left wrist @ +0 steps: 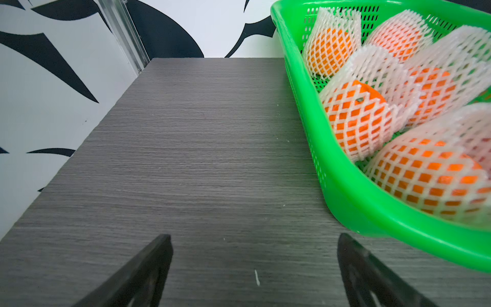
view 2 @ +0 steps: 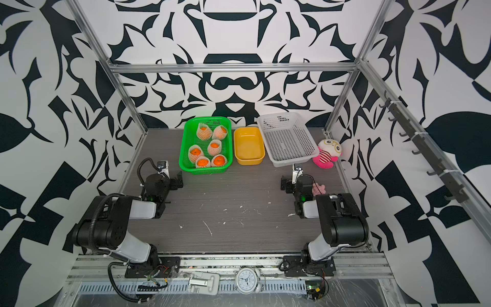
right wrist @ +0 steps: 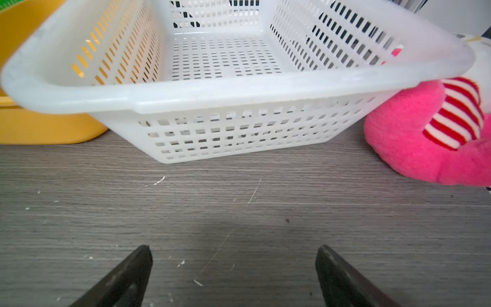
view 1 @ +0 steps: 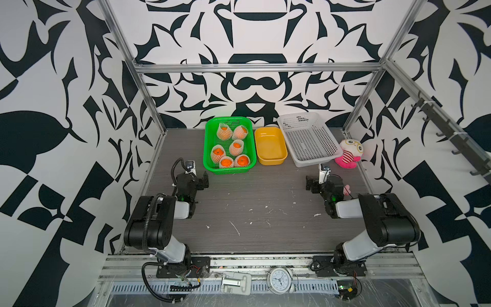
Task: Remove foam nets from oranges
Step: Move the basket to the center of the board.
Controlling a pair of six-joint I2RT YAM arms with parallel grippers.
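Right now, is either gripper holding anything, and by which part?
Nothing held: left gripper and right gripper are both open and empty over the table; oranges in foam nets sit in the green basket.

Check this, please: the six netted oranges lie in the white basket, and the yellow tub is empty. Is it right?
Wrong basket: the netted oranges lie in the green basket, as both top views show. The yellow tub is empty.

A: Where do your oranges lie?
B: All six sit in your green basket, each wrapped in one of the white foam nets; diamond mesh, open ends showing bright peel. Two at the far end, four nearer.
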